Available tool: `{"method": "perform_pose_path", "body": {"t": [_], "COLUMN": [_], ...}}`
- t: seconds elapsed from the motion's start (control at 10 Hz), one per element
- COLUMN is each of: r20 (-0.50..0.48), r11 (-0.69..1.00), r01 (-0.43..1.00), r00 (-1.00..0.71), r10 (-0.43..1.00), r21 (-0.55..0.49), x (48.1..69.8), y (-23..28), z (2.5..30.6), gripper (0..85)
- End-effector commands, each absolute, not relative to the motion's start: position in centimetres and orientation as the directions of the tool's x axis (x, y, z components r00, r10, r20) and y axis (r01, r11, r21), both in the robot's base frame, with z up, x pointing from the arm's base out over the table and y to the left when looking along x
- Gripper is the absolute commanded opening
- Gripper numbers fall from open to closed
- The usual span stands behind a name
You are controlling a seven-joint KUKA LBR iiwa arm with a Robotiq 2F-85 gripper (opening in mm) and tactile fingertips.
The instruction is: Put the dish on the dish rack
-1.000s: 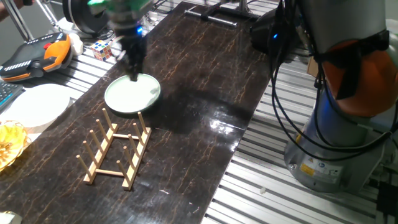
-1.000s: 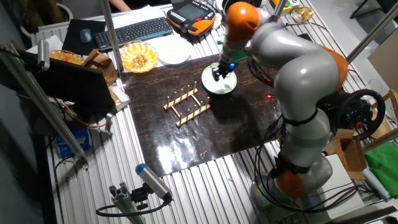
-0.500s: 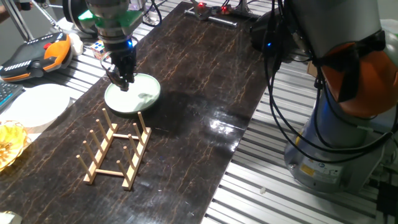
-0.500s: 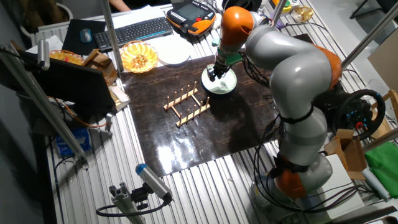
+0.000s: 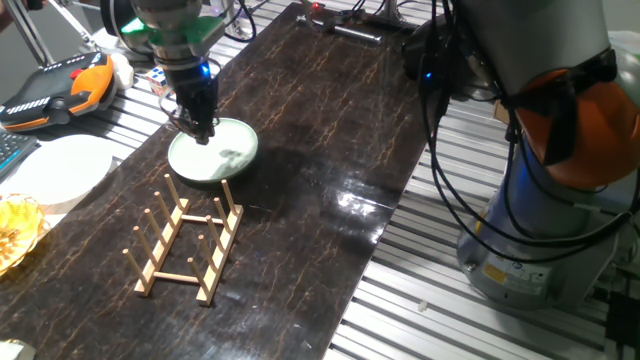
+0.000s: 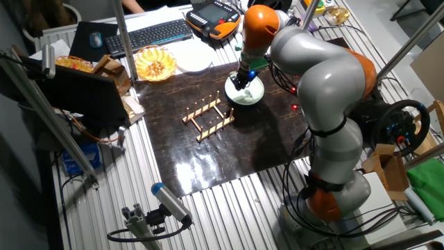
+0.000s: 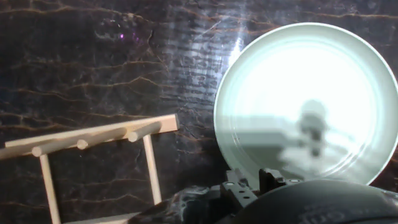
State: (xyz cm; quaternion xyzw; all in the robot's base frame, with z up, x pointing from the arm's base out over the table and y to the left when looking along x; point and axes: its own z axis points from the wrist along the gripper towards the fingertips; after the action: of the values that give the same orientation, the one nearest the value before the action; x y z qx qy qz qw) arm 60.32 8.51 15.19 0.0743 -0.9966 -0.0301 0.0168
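Dish (image 5: 215, 152): flat on dark counter (image 5: 320, 150), just beside dish rack (image 5: 186, 247). Gripper (image 5: 198, 130): over dish's far rim; opening cannot be told; holding nothing.

On the slatted metal bench beside the dark marbled mat (image 5: 320, 110) we see a plain white round plate (image 5: 58, 170), and next to it a yellow ruffled dish (image 6: 155, 64). An orange-and-black handheld pendant (image 5: 55, 88) lies beyond the plate, with a small multicoloured cube (image 5: 165, 80) just beside it. A black keyboard (image 6: 149, 34) sits behind the yellow dish.
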Motion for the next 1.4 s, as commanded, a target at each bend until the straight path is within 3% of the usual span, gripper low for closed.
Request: {"method": "perform_pose_path", "body": {"t": [0.0,0.4,1.3], "r20": [0.033,0.004,-0.065], "r11": [0.986,0.98,0.966], "r01": [-0.153,-0.194,-0.258], "r00": [-0.987,-0.981,-0.964], "r10": [-0.156,-0.195,-0.259], "r21": [0.067,0.048,-0.03], "x": [60.3,60.5,61.1], "y": [8.6,10.4,11.4], "z": [15.1,12.2,6.4], "gripper": [25.7,42.3,44.7]}}
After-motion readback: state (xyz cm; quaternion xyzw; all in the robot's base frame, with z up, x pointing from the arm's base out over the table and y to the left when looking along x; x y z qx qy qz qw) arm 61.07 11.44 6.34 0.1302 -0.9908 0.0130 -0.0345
